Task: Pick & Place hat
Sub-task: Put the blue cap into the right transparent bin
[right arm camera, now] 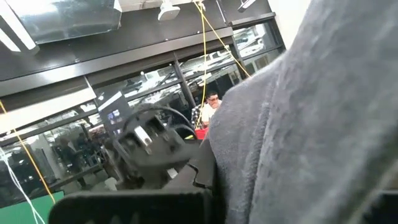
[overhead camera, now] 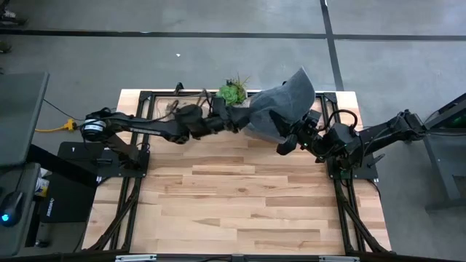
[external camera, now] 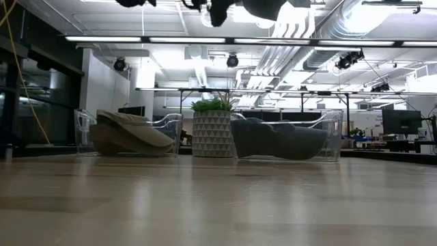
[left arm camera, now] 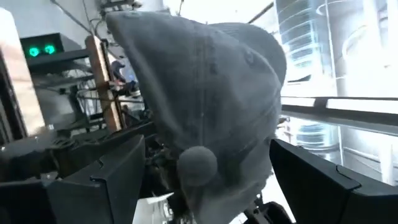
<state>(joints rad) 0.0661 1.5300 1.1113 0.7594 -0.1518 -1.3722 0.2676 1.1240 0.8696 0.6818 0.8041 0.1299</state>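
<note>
A grey cap (overhead camera: 280, 109) is up in the air over the table's far right part, its brim pointing toward the far edge. My left gripper (overhead camera: 239, 120) reaches in from the left and is open at it; in the left wrist view the cap (left arm camera: 211, 93) fills the picture, its top button (left arm camera: 198, 163) between my fingers. My right gripper (overhead camera: 287, 144) sits at the cap's near right side, and the cap (right arm camera: 311, 124) covers much of its wrist view. In the low view both arms show only as dark shapes (external camera: 218, 10) at the top. My left gripper is open at the cap's crown beside the top button (left arm camera: 186, 199), coming level from the table's left. The cap is lifted clear of the table and stands out beyond the fingers, with the brim end farthest away.
At the far edge stand two clear bins with a potted plant (external camera: 213, 130) between them. The left bin (external camera: 171, 123) holds a tan hat (external camera: 130, 137) and the right bin (external camera: 334, 130) holds a grey hat (external camera: 280, 140). Bare wooden tabletop (overhead camera: 233, 196) stretches toward the near edge.
</note>
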